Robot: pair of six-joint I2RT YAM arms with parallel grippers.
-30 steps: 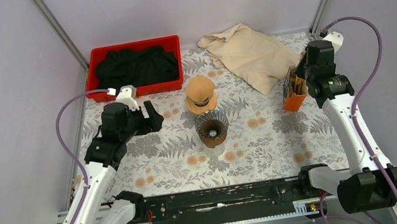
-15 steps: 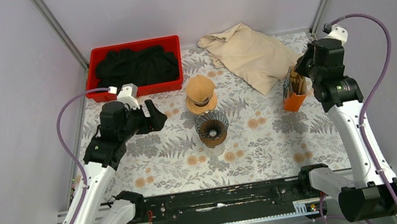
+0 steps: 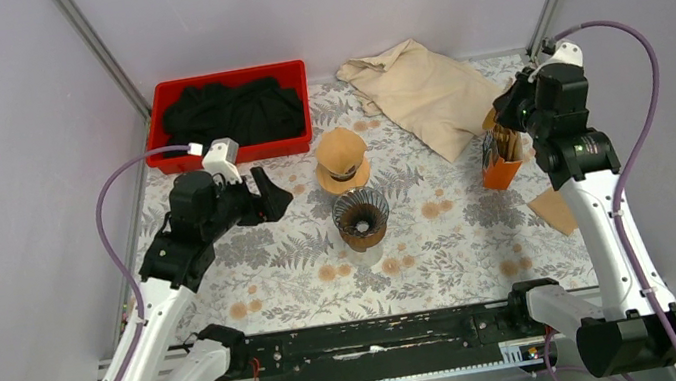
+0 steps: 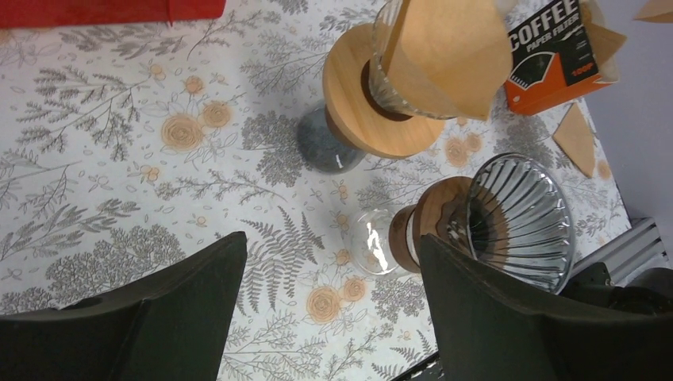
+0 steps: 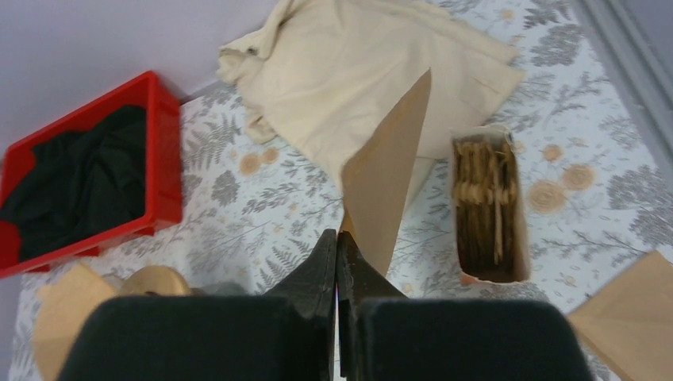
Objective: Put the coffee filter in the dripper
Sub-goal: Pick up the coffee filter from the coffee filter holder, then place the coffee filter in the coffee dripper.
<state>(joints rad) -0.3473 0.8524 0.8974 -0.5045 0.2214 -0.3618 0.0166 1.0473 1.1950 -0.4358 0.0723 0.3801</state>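
Black and spread wide, the left gripper [image 3: 272,198] hangs empty at about nine o'clock of the bare glass dripper [image 3: 360,217]. Close behind that dripper, at its twelve o'clock, a second dripper [image 3: 341,158] on a wooden collar already wears a filter, so a careless aim could carry the new paper to the wrong cone. Far over at three o'clock the right gripper [image 5: 337,238] is clenched on one brown coffee filter [image 5: 389,190], nipped only at its lower corner, and the sheet stands loose above the fingertips. With so small a bite the paper may swing, fold or slip out on the way across. It looks flat, so it may not seat in the cone unless it opens. The orange filter box [image 3: 501,162] sits just under that gripper, and a low sweep could tip it. A loose filter [image 3: 552,210] lies flat at four o'clock beside the right arm.

The table [image 3: 257,283] wears a grey fern-and-flower print. A red bin [image 3: 287,145] of black cloth stands at eleven o'clock and a beige cloth [image 3: 420,87] at one o'clock. Plain lilac-grey walls [image 3: 4,149] close three sides.
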